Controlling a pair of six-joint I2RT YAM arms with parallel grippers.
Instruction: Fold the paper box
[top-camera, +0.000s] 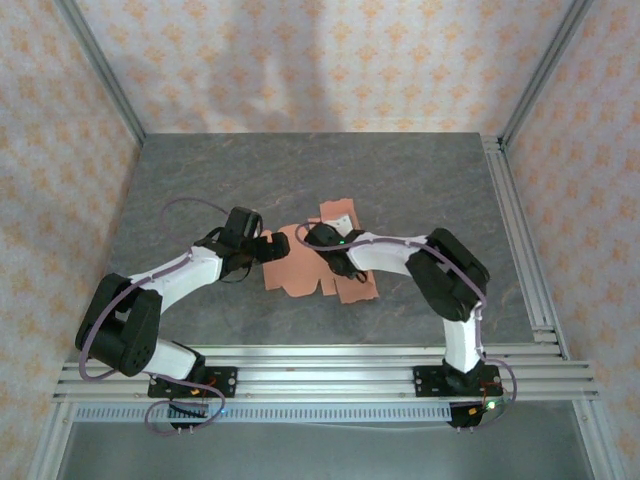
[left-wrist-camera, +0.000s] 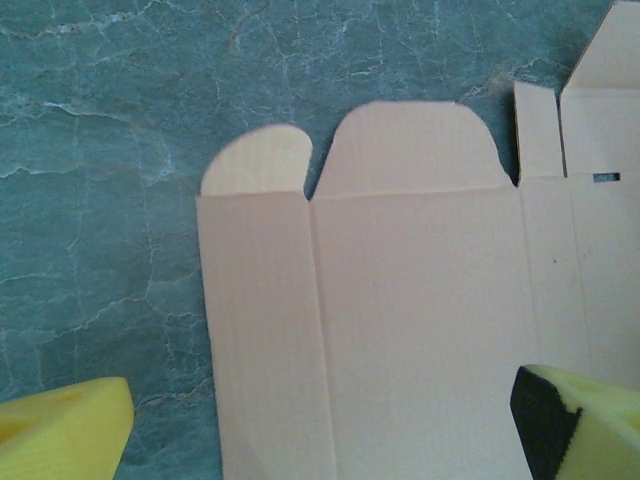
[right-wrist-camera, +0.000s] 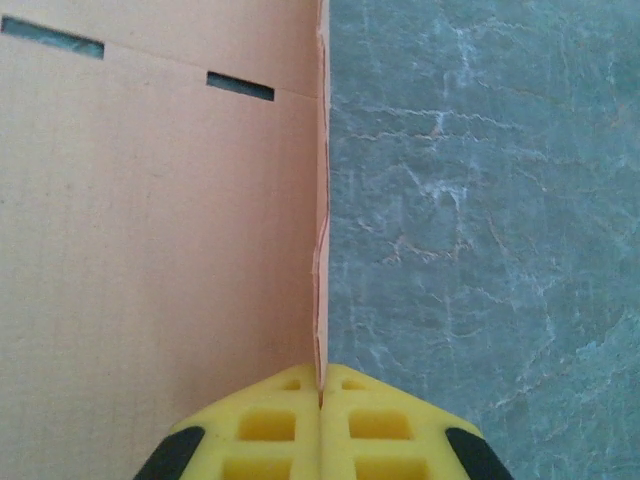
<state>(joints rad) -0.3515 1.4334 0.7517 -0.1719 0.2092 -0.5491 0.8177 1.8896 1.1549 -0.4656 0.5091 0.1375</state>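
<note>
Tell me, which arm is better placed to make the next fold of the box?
Probably right. The right gripper is shut on an edge of the box, ready to lift it. The left gripper is open above its flat part, gripping nothing.

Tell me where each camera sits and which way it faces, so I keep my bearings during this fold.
Top external: fixed above and behind the arm bases, facing down and forward over the table; both arms reach in to the paper box.
Left wrist: faces down on the box's rounded flaps; left gripper open, yellow fingertips in the bottom corners.
Right wrist: faces along the box's edge, pinched in the shut right gripper.
Shared: both wrist views show salmon card on grey table.
</note>
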